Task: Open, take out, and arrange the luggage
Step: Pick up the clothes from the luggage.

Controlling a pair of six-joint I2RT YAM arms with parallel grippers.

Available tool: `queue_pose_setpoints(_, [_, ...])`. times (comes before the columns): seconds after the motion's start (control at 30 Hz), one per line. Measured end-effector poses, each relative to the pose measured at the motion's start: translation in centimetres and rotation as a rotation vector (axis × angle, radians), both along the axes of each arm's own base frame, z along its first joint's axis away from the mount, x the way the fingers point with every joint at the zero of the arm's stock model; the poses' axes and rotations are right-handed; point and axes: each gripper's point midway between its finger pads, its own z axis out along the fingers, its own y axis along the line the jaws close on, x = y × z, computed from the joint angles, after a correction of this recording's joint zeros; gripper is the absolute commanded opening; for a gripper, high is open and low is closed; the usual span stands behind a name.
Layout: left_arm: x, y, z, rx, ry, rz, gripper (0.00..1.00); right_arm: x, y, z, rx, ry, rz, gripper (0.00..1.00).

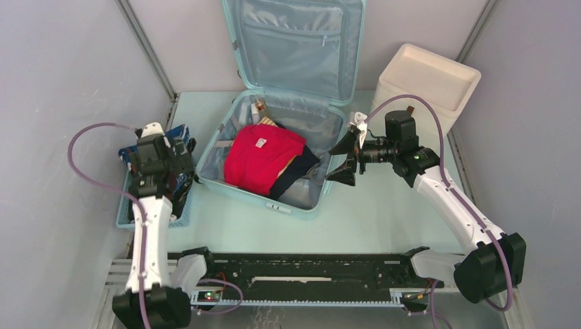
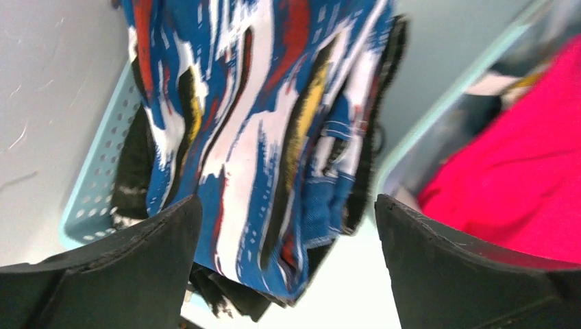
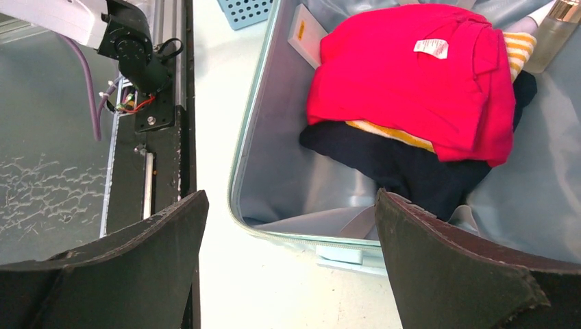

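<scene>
Top external view places the red shirt (image 1: 264, 159), inside the luggage (image 1: 301, 62), just left of the right gripper (image 1: 337, 163), jaws released.

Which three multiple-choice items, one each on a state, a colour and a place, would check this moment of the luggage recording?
1. The luggage is: A zipped shut; B half-closed; C open, lid raised.
2. The top garment inside it is: A red; B green; C white.
3. The patterned cloth lies: A in the luggage; B in the blue basket; C over the raised lid.

Key: 1 C, the upright lid's lining faces the top camera. 2 A, the top garment shows red in the top and right wrist views. 3 B, the left wrist view shows the patterned cloth inside the blue basket's perforated wall.
</scene>
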Motion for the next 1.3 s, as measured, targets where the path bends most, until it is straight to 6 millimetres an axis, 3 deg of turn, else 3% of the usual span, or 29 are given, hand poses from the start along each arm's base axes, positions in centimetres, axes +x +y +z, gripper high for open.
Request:
queue_pose_setpoints(0.17, [-0.1,-3.7,4.5,-0.089,-0.218,-0.157,1.00,-0.2,0.0,0.0,0.000,-0.012,0.018,1.00])
queue_pose_setpoints(0.47, [3.4,-12.4,8.5,-0.426,-0.437,-0.530,1.00,-1.4,-0.2,-0.3,-0.003,-0.037,0.082,1.00])
queue_pose_setpoints(0.7, [3.4,-18.8,8.3,-0.563,-0.404,-0.743,1.00,-2.0,-0.3,-0.7,-0.010,-0.051,0.111,1.00])
queue_pose_setpoints(0.9, [2.9,-22.9,6.1,-0.551,-0.297,-0.865,1.00,-2.1,-0.4,-1.0,-0.020,-0.070,0.125,1.00])
queue_pose_setpoints(1.1, [2.8,-25.1,3.8,-0.472,-0.198,-0.949,0.96,-2.1,-0.7,-1.3,-0.030,-0.084,0.130,1.00])
queue_pose_setpoints(1.3, [4.7,-26.1,3.9,-0.416,-0.164,-1.002,0.95,-1.9,-0.7,-1.7,-0.039,-0.089,0.131,1.00])
